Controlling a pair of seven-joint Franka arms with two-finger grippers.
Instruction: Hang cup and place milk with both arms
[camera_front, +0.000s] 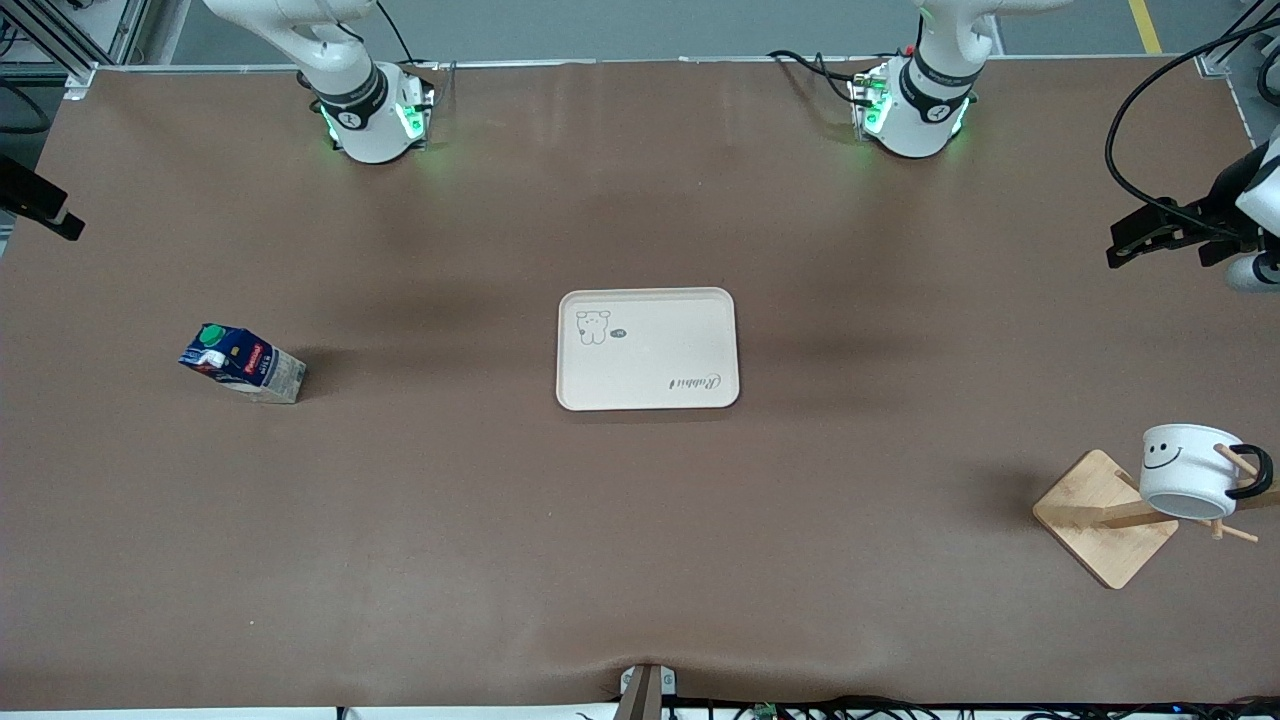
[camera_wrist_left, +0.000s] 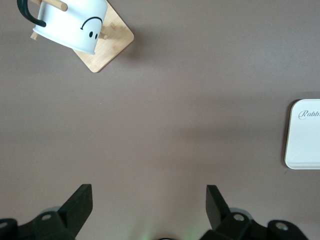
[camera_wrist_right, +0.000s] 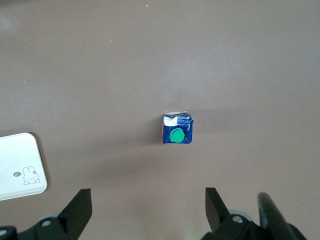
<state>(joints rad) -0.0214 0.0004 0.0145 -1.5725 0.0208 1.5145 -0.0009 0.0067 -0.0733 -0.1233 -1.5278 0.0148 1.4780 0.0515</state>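
Brown table (camera_front: 640, 560) bears the milk (camera_wrist_right: 177, 128), below the spread right tool (camera_wrist_right: 148, 207).

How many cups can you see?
1. The cup hangs on the wooden rack at the left arm's end of the table, nearer the front camera than the tray.

Front view: both arms cut off above their bases, right gripper (camera_front: 40, 212) mostly off frame. Rack (camera_front: 1105, 517) pegs run off the edge; cup (camera_front: 1190, 470) hides its post. Wrist views clip the tray (camera_wrist_left: 302, 135). Milk (camera_wrist_right: 177, 129) label too small to read.
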